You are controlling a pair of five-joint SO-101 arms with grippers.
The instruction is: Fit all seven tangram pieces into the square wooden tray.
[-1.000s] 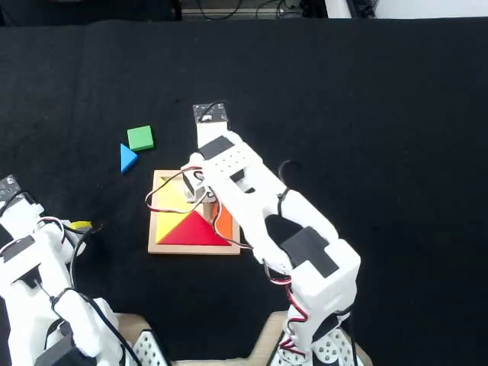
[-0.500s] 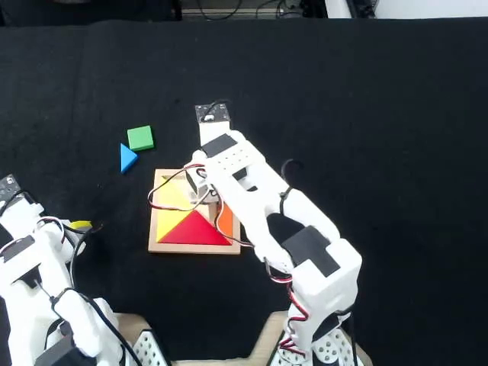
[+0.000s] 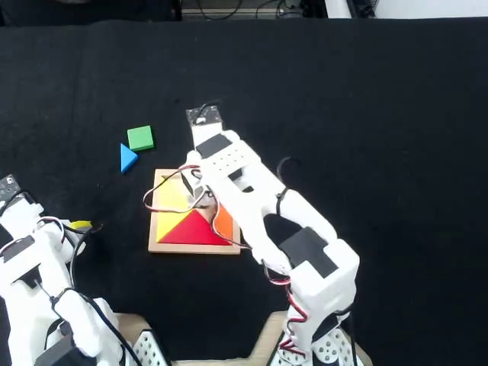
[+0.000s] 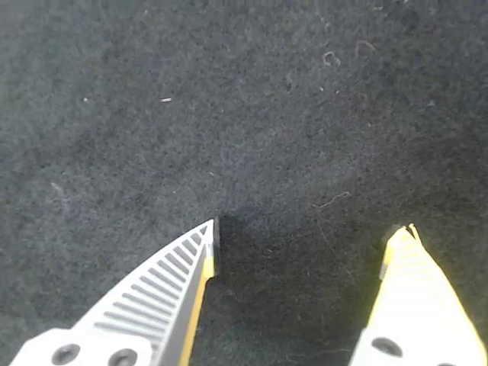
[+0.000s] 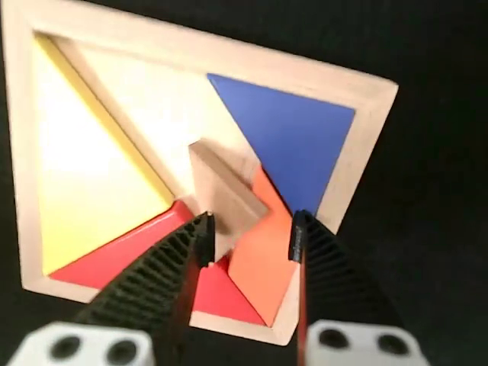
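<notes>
Nudged slightly in the high view since half a second ago: right jaws spread, straddling a tilted wooden triangle (image 5: 226,197) mid tray (image 5: 305,80). Left jaws parted above black table (image 4: 229,91).

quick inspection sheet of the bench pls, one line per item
surface: black cloth
job's things: tray holds yellow triangle, red triangle, orange piece, dark-blue triangle; wood triangle tilted, unseated; green square, light-blue triangle out on cloth
clutter: nothing seen
grippers: right gripper open astride wood triangle; left gripper open over bare cloth
cables: wires loop over tray
surroundings: board under arm bases
</notes>
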